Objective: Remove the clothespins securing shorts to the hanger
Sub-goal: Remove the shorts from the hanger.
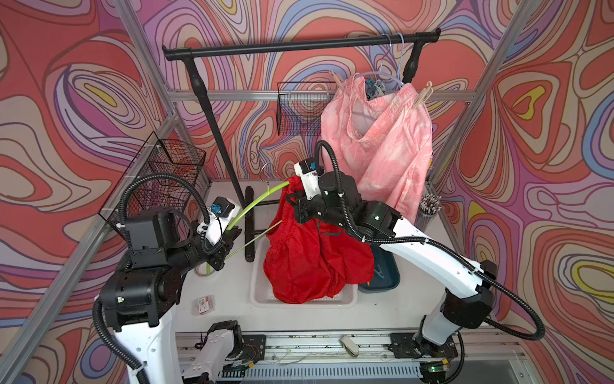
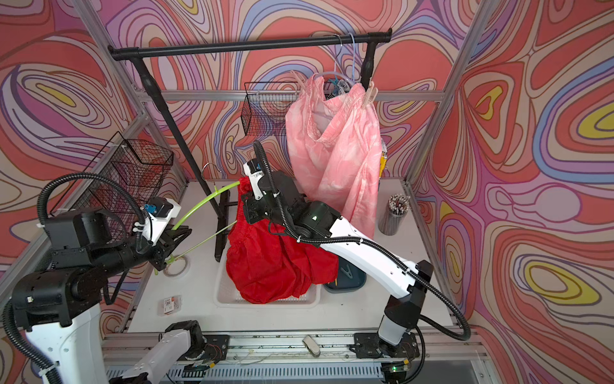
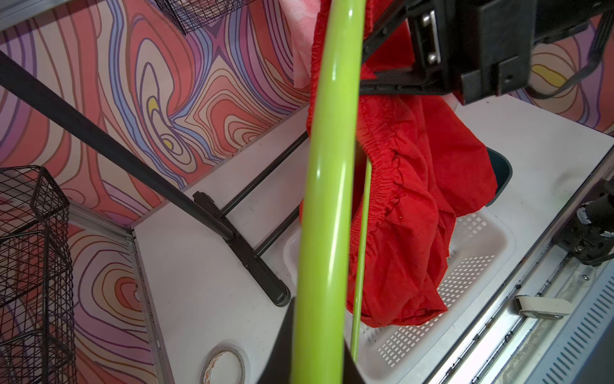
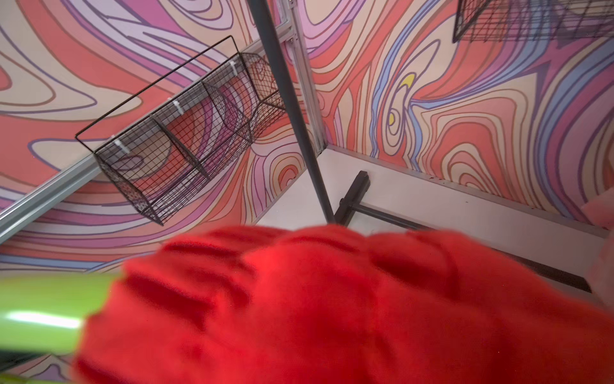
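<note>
The left tool (image 1: 232, 234) is clamped on the bare end of the green hanger (image 1: 262, 196). The right tool (image 1: 292, 199) is closed at the hanger's far end, against the waistband of the red shorts (image 1: 312, 262); whether it pinches cloth or a peg cannot be told. The shorts are light, limp cloth sagging below the hanger. A clothespin (image 1: 422, 98), as on the pink shorts (image 1: 382, 139) beyond the hanger, is probably stiff and sprung: pinch its tail ends.

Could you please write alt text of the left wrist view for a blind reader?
A green hanger runs away from the camera, red shorts bunched on its far end and sagging into a white basket. The right gripper is at their waistband; a tape roll lies on the table.
</note>
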Controlling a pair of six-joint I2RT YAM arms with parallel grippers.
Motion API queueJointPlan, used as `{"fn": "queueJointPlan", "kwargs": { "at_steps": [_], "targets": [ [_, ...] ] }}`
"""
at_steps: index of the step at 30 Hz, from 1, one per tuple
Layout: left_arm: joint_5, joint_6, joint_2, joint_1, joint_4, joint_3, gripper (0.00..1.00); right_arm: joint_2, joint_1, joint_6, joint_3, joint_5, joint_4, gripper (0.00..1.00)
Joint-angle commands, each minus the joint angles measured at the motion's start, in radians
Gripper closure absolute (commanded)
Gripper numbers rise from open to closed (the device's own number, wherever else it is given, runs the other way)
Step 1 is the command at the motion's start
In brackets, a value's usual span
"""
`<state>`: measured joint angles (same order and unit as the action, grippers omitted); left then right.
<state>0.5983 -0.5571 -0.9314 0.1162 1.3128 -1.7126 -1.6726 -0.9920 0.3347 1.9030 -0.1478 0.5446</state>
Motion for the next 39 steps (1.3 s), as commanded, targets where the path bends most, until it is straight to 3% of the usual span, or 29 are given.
{"fn": "queueJointPlan", "kwargs": {
  "at_steps": [1, 9, 14, 17, 19, 22, 26, 30, 32, 34, 39],
  "targets": [
    [0.008, -0.018, 0.030, -0.035, -0.024, 0.002, 1.00, 0.082, -0.018, -0.021, -0.025, -0.228, -0.032, 1.00],
    [-0.094, -0.017, 0.074, -0.073, -0.046, 0.042, 1.00, 0.238, -0.023, -0.085, -0.082, -0.518, 0.060, 1.00],
    [-0.256, 0.056, 0.114, -0.075, -0.153, 0.052, 1.00, 0.274, -0.038, -0.021, -0.072, -0.464, 0.188, 1.00],
    [-0.382, 0.105, 0.133, -0.075, -0.218, 0.043, 1.00, 0.263, -0.098, -0.003, -0.070, -0.532, 0.258, 1.00],
    [-0.367, 0.083, 0.132, -0.075, -0.196, 0.025, 1.00, 0.260, -0.131, -0.004, -0.069, -0.608, 0.287, 1.00],
    [-0.385, 0.111, 0.134, -0.075, -0.224, 0.022, 1.00, 0.265, -0.147, -0.017, -0.055, -0.590, 0.284, 1.00],
    [-0.495, 0.180, 0.142, -0.075, -0.323, 0.030, 1.00, 0.176, -0.233, -0.079, 0.072, -0.611, 0.317, 1.00],
    [-0.435, 0.199, 0.180, -0.075, -0.352, -0.002, 1.00, 0.062, -0.275, -0.127, 0.217, -0.663, 0.392, 1.00],
    [-0.264, 0.134, 0.190, -0.078, -0.262, -0.060, 1.00, 0.058, -0.275, -0.187, 0.210, -0.746, 0.355, 1.00],
    [-0.186, 0.102, 0.198, -0.098, -0.206, -0.098, 1.00, 0.075, -0.272, -0.268, 0.189, -0.788, 0.278, 1.00],
    [-0.178, 0.046, 0.192, -0.168, -0.067, -0.142, 1.00, 0.056, -0.208, -0.366, 0.284, -0.793, 0.250, 1.00]
  ]
}}
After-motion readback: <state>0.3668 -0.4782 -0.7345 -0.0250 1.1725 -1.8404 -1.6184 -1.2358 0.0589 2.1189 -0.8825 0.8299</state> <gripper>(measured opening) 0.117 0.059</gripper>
